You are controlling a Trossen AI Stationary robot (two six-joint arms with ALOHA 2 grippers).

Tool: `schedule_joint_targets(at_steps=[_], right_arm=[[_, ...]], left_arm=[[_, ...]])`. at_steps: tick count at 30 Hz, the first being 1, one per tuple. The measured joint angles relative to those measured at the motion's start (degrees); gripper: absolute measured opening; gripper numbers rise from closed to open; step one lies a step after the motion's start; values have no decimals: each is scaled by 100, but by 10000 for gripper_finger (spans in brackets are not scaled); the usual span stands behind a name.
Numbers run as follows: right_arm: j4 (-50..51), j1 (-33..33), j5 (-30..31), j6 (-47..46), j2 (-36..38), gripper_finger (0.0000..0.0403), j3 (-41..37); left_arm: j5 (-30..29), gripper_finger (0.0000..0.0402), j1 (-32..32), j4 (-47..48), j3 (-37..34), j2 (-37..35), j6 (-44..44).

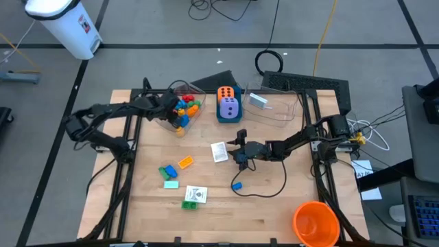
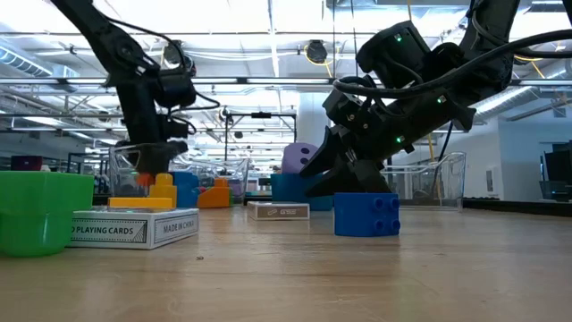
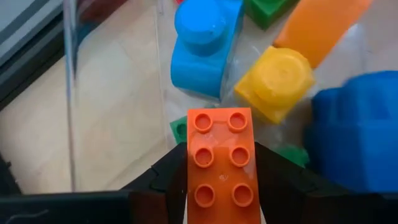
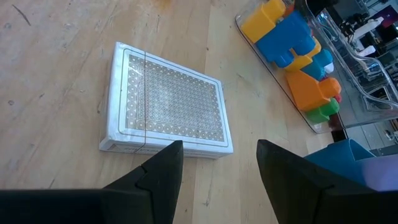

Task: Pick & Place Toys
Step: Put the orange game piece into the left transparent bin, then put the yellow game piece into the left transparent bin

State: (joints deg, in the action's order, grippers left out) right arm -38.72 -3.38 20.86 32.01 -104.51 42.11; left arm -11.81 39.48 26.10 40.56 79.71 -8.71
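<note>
From above we see the left gripper (image 1: pixel 180 110) over the clear tub (image 1: pixel 195 116) of bricks at the surface's far left, and the right gripper (image 1: pixel 236 152) low beside a white card box (image 1: pixel 219 151) mid-surface, with a blue brick (image 1: pixel 236 185) loose nearer the front. At surface level we see that blue brick (image 2: pixel 366 216) below the right arm. Through the left wrist we find the jaws clamped on an orange brick (image 3: pixel 221 163) above the tub's bricks. Through the right wrist we find the jaws parted, empty, just short of the card box (image 4: pixel 166 109).
</note>
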Motion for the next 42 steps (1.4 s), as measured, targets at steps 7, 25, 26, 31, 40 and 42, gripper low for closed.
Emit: schedule_joint_targets(at_steps=[7,25,26,31,40,42], right_arm=[[7,0,0,-2,0,196,0],[42,0,0,-7,0,196,0],[41,0,-1,-7,0,196,-1],[42,0,0,-9,0,196,0],[116,0,0,-181,0,196,0],[127,0,0,-183,0,196,0]], left_arm=[[5,143,106,-167,2,251,0],[181,283,149,76,300,-178,-22],[183,283,149,200,389,-266,-21],[191,284,56,817,887,-807,-2],[186,284,-175,1020,1119,-2371,223],[177,285,-244,922,1079,-2759,224]])
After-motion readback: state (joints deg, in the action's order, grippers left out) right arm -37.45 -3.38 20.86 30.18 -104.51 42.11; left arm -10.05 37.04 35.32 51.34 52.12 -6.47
